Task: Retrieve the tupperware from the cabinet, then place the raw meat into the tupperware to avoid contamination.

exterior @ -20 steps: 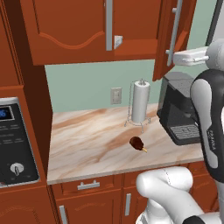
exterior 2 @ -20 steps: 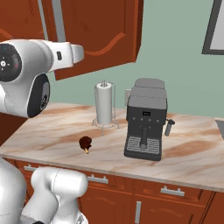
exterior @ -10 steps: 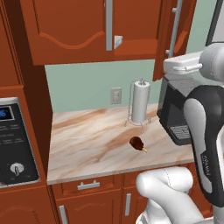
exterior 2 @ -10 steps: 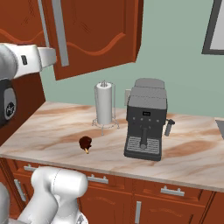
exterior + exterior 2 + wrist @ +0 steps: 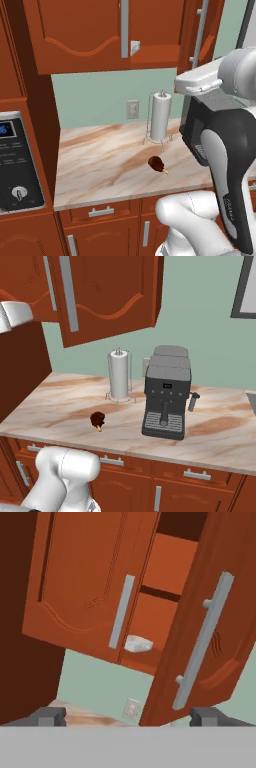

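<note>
Claw [image 5: 127, 717] wide open, nothing held. Cabinet [image 5: 85, 587] ahead: right door [image 5: 210, 637] swung open, left one shut. Tupperware [image 5: 137, 644] sits on the lower shelf just past the gap, ahead and above the claw. Go straight in, clear of the door handle [image 5: 202, 642], grip the rim. Raw meat [image 5: 157, 163] well below on the counter [image 5: 105, 165].

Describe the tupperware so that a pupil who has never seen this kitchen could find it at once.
Start at the reddish-brown wall cabinet above the counter, whose right door stands ajar. On its bottom shelf, in the gap between the doors, sits the tupperware: a small, shallow white container, unlike the tall paper-towel roll below.
</note>
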Available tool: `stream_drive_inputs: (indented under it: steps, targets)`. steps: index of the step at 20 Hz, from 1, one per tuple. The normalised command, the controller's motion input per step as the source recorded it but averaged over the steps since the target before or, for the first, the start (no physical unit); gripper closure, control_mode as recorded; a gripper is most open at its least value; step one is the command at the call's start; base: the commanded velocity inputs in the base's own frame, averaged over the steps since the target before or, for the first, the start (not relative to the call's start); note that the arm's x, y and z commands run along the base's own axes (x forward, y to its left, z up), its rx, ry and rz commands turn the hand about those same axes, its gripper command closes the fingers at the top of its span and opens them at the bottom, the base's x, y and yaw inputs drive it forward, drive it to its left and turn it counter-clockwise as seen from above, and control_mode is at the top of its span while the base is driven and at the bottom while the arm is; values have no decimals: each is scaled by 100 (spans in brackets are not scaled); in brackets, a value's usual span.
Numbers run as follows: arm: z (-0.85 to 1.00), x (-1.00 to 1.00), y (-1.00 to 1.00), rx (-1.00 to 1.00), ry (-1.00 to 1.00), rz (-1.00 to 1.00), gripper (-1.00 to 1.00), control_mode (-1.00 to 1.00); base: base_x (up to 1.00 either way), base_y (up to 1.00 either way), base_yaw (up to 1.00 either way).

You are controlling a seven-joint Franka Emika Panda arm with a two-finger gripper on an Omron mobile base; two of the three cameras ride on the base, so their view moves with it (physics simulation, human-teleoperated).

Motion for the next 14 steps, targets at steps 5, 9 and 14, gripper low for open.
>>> stream_drive_inputs:
  steps: [5,9,14]
  targets:
    - [0,-22,25,-33,6,4,-100,-100,0,0,0]
    - [-4,-2,23,-32,15,5,-100,-100,0,0,0]
    - [-12,1,13,-28,19,7,-100,-100,0,0,0]
